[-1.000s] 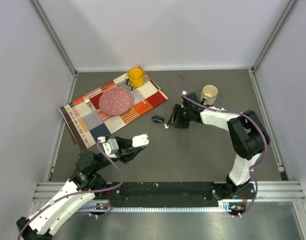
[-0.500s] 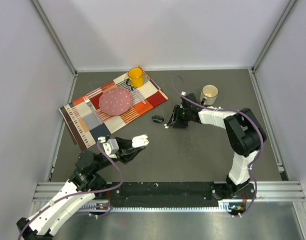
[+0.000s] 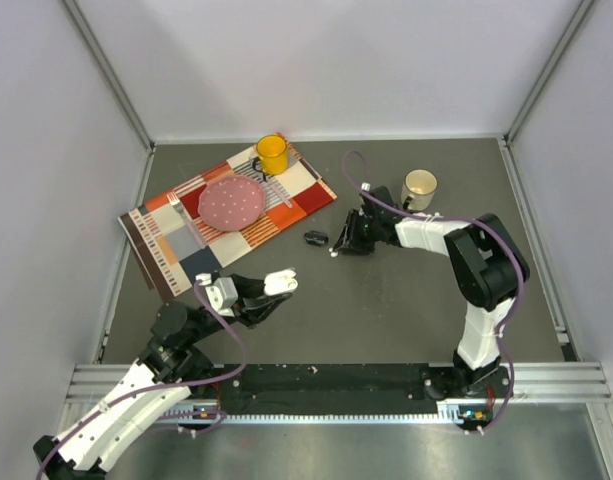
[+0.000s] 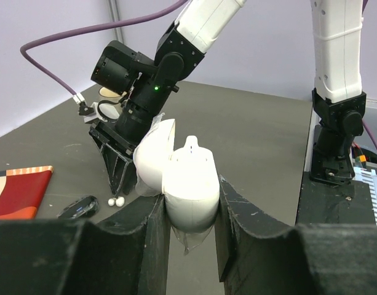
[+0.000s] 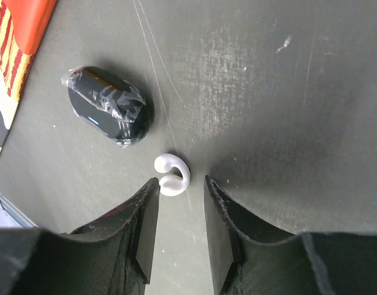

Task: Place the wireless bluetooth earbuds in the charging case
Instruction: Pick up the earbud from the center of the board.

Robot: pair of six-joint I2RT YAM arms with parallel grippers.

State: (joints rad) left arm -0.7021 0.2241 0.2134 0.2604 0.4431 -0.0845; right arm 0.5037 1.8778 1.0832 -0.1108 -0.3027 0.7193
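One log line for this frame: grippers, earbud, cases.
left gripper: shut on open white case | right gripper: open, flanking white earbud on table | black case: beside earbud, untouched

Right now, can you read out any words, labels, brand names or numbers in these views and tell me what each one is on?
None can be read.
The white charging case, the black case and the placemat show no print.
The fine marks on the front rail are too small to read.

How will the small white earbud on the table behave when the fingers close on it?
The white earbud looks glossy and rounded, so it may slip from the right gripper. Being tiny, it is probably light and easily flicked aside.
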